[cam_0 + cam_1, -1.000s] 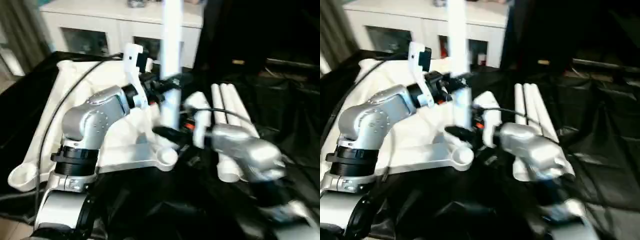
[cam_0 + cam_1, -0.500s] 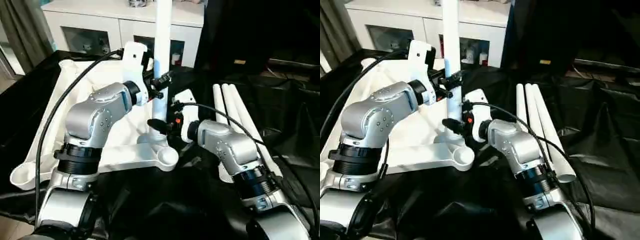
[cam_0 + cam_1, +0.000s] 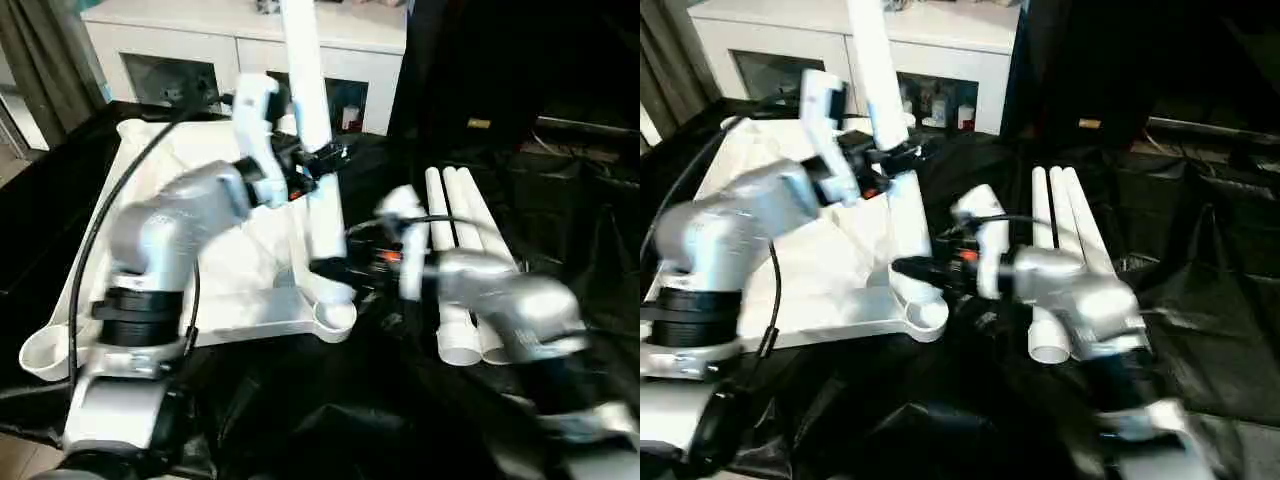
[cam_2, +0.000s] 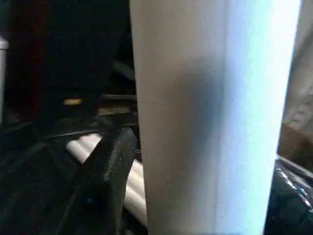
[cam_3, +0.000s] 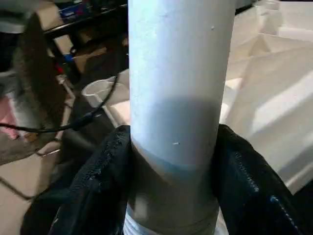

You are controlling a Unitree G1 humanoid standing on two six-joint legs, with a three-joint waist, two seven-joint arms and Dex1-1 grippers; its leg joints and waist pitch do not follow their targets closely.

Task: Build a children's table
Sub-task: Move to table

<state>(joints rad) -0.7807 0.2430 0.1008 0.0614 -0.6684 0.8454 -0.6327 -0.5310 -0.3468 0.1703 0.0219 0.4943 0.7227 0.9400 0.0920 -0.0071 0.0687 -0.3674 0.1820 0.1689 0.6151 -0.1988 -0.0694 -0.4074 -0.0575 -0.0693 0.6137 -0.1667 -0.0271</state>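
Leg newly tilted, top cropped

The upturned table lies on the left, a leg standing tilted at its near right corner. Three spare legs lie side by side to its right. A cabinet stands behind.

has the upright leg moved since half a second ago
Yes. The leg now leans, its top tipped toward the robot's left; its foot stays by the near corner socket.

One upside-down table top, one standing leg, three loose legs, one cabinet.
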